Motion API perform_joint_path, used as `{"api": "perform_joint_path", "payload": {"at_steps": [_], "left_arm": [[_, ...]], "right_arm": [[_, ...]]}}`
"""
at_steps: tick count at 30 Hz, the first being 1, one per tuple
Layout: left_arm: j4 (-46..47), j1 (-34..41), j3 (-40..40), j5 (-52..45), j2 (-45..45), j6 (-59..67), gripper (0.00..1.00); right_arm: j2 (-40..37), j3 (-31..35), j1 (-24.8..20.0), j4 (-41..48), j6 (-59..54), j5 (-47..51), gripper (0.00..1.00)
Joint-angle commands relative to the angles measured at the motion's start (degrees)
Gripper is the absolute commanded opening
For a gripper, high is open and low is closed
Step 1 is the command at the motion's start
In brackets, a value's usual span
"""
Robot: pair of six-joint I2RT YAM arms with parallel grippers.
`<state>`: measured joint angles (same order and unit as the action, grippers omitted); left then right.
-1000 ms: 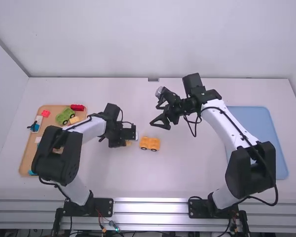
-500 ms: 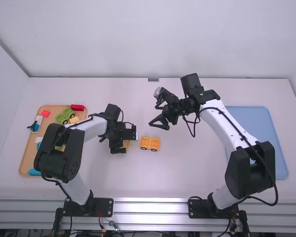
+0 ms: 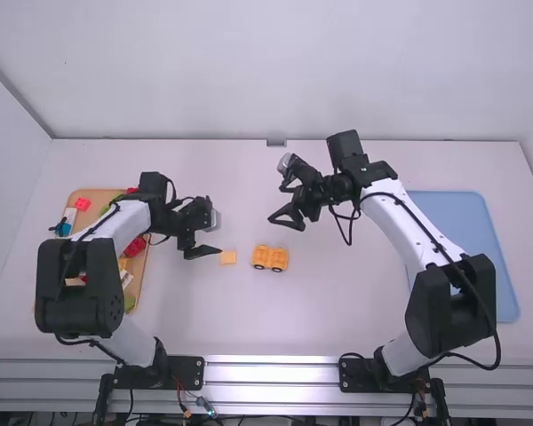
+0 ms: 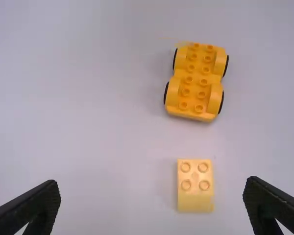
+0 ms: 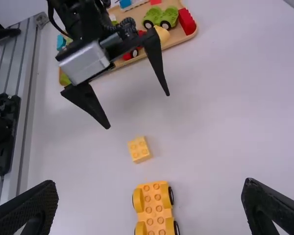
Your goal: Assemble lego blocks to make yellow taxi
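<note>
1. The left gripper [image 3: 210,234] is hanging over the table near the yellow block, its fingers standing wide apart with nothing between their tips.
2. The small, pale yellow block [image 3: 227,257] is resting on the table, studs up. In the left wrist view it is appearing between those spread fingers, closer to one than the other, and neither finger is touching it.
3. The yellow wheeled base [image 3: 270,258] is sitting upright on its wheels just beyond the block from the left fingers, studs facing up. The block and base are lying apart, unjoined.
4. The right gripper [image 3: 275,204] is hovering on the far side of the base, its fingers also spreading wide and holding nothing. From its wrist, the base is showing between the fingers, with the block farther out.
5. Behind the left fingers, on the side away from the base, a wooden tray [image 5: 183,40] is holding a green wheeled base [image 5: 160,18], a red block [image 5: 187,22] and other pieces.
6. A blue mat [image 3: 466,213] is lying well apart from both grippers' fingers, partly under the right arm.
</note>
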<state>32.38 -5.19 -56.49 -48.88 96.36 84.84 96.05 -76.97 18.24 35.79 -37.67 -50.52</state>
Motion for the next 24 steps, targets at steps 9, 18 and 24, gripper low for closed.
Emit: {"api": "perform_joint_path", "payload": {"at_steps": [9, 18, 24], "left_arm": [[-1.3, 0.0, 6.0, -8.4, 2.8, 7.1, 0.99], [-11.6, -0.2, 10.8, -12.0, 8.8, 3.1, 0.99], [-13.4, -0.8, 9.6, -13.2, 13.4, 3.4, 0.99]], "right_arm": [[0.2, -0.5, -0.5, 0.3, -5.9, 4.9, 0.99], [0.2, 15.8, -2.3, -16.5, -14.6, -8.0, 0.99], [0.2, 30.0, -1.5, -39.7, -6.4, -6.8, 0.99]]}}
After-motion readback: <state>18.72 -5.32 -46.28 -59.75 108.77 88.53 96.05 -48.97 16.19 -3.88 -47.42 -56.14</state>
